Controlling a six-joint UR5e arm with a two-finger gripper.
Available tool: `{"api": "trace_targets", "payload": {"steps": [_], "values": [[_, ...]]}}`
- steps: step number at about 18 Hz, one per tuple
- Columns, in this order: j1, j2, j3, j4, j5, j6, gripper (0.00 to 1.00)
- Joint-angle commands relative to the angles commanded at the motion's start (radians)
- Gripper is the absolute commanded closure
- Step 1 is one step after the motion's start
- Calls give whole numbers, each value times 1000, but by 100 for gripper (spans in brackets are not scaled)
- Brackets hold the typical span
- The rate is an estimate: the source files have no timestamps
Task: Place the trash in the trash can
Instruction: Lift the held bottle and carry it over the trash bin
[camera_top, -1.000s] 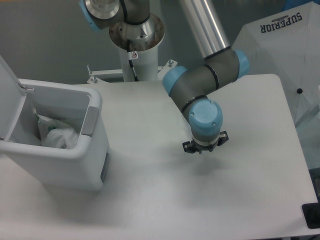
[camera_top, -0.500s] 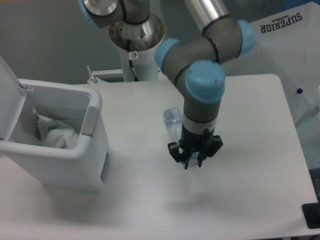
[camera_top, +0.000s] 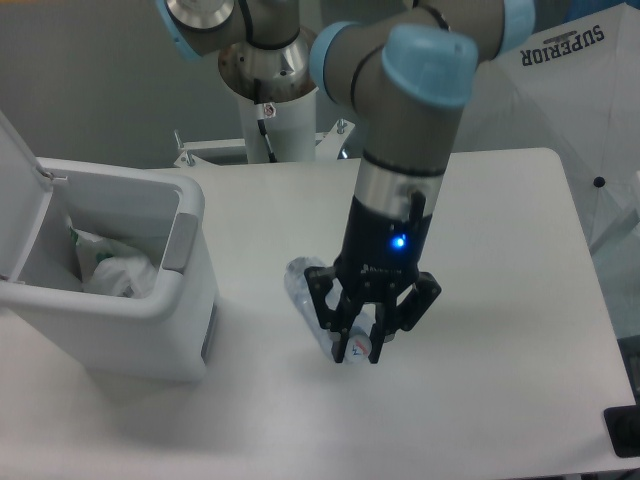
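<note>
We see the arm (camera_top: 400, 130) coming down from the top centre of the frame, wrist pointed at the table (camera_top: 500, 300), a blue light lit on its lower section

Gripper (camera_top: 362, 347) sits just below frame centre. Its dark fingers (camera_top: 340, 325) are closed around the bottle (camera_top: 318, 312), near the bottle's lower end

The bottle is clear and crinkled, slanting from upper left to lower right, its upper end sticking out to the left of the gripper, its lower end showing between the fingers. It is lifted clear of the table; a faint shadow lies under it

The bin (camera_top: 150, 300) stands at the left of the frame, well apart from the bottle. It is white and boxy with rounded corners, its lid (camera_top: 15, 200) hinged up at the far left edge, mouth open. A grey tab (camera_top: 178, 240) sits on the rim on the side facing the gripper

Inside the bin we note the wrapper (camera_top: 115, 270), crumpled and white, with a small green mark near its top. It lies low in the bin, against the left inner wall

At the upper right corner, beyond the table edge, a white panel (camera_top: 580, 90) carries the printed word SUPERIOR. A dark object (camera_top: 625, 432) pokes in at the lower right corner, too cropped to identify
</note>
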Motion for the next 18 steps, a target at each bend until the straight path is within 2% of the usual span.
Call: {"api": "trace_targets", "payload": {"steps": [3, 5, 9, 15, 18], "values": [[3, 6, 52, 0, -113, -3, 100], [8, 32, 54, 0, -190, -2, 100], [0, 69, 49, 0, -267, -5, 100], [-43, 123, 3, 0, -396, -15, 100], [-83, 133, -39, 2, -407, -5, 100]]}}
